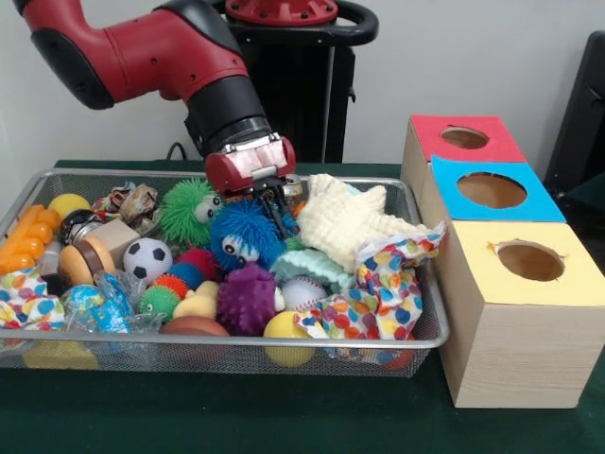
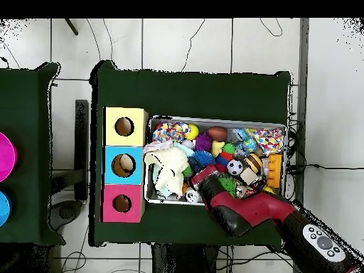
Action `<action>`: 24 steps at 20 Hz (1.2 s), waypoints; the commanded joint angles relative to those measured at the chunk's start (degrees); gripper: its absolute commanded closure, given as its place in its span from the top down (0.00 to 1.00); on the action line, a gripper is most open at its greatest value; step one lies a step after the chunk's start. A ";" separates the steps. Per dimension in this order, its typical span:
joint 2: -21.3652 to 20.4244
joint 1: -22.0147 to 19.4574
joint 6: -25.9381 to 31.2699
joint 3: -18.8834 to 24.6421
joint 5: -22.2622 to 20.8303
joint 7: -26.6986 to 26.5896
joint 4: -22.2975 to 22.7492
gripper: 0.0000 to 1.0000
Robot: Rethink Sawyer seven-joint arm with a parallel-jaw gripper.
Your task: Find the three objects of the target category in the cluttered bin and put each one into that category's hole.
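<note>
Seen from across the table, the red and black arm (image 1: 161,57) reaches down from the upper left into the bin (image 1: 227,342), a wire-mesh basket heaped with toys on a dark green table (image 1: 284,416). Its gripper (image 1: 277,210) hangs just above a fuzzy blue ball with eyes (image 1: 244,236), beside a fuzzy green ball (image 1: 187,210) and a pale yellow cloth (image 1: 348,222); whether the dark fingers are apart or pinched together cannot be told from here. A small soccer ball (image 1: 147,258), a purple spiky ball (image 1: 248,297), a baseball (image 1: 302,293) and a spotted cloth (image 1: 383,288) lie nearer the camera. To the right of the bin stand three wooden boxes in a row; the hole (image 1: 464,138) in the red-topped box is farthest back, behind the blue-topped box (image 1: 492,191) and the yellow-topped box (image 1: 529,262).

From overhead, the arm (image 2: 249,208) enters from the lower right and covers the gripper. The bin (image 2: 217,119) sits right of the three boxes, and the hole (image 2: 121,204) in the red top is at the bottom of the column, empty and dark.
</note>
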 commanded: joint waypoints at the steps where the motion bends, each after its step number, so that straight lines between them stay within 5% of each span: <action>1: 5.72 -2.19 -3.75 9.45 -3.70 16.06 3.16 0.00; 13: 4.33 -4.06 -1.57 14.01 1.11 12.83 5.81 0.00; 16: 2.96 -2.59 -0.27 12.38 1.57 11.15 5.34 0.00; 17: 0.41 1.68 -0.18 6.06 2.72 9.06 3.45 0.00; 18: -4.91 17.88 -1.86 -15.17 5.91 7.85 -4.24 0.00; 20: -4.77 29.54 -2.06 -28.80 7.43 7.97 -10.10 0.00; 21: -3.87 33.71 -1.26 -33.38 7.86 7.64 -12.26 0.00; 24: -2.55 37.68 -1.37 -37.95 10.92 6.76 -13.96 0.00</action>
